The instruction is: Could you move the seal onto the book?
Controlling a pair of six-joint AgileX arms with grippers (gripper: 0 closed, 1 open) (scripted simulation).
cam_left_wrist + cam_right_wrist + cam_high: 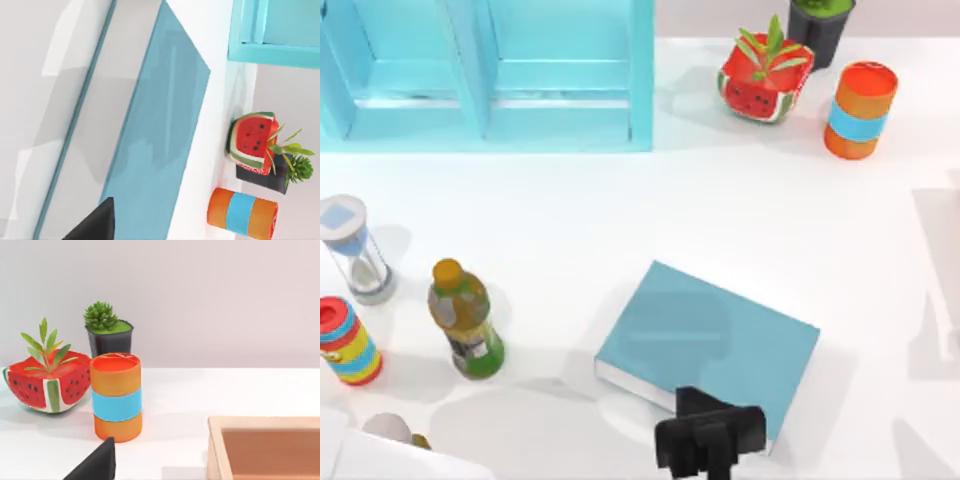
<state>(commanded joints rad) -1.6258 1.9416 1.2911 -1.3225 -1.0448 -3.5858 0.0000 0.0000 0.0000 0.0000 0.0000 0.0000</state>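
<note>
The left gripper [708, 445] hangs over the near corner of the book [710, 340] at the bottom edge of the top view, a black shape above the white page edges; whether its fingers are parted or closed I cannot tell, and nothing can be seen held in it. In the same view the book lies flat and turned at an angle on the white table [620, 220], right of centre; bare table runs all round it, widest between its far edge and the turquoise shelf unit [490, 75] at the back left. A green bottle [466, 320], a striped can [348, 342] and an hourglass [358, 250] stand well apart from the book at the left edge; the watermelon planter [762, 78], a dark plant pot [820, 28] and the orange cylinder [860, 110] stand at the back right, also well clear.

In the left wrist view the book's cover [160, 135] stretches away with its white page edge alongside; past its far corner are open table, the planter [252, 142] and the cylinder [242, 211].

In the right wrist view the cylinder [116, 396] stands just in front of the planter [47, 385] and pot [108, 335], with clear table beside them and a tan open box [265, 447] close by; the seal cannot be made out.
</note>
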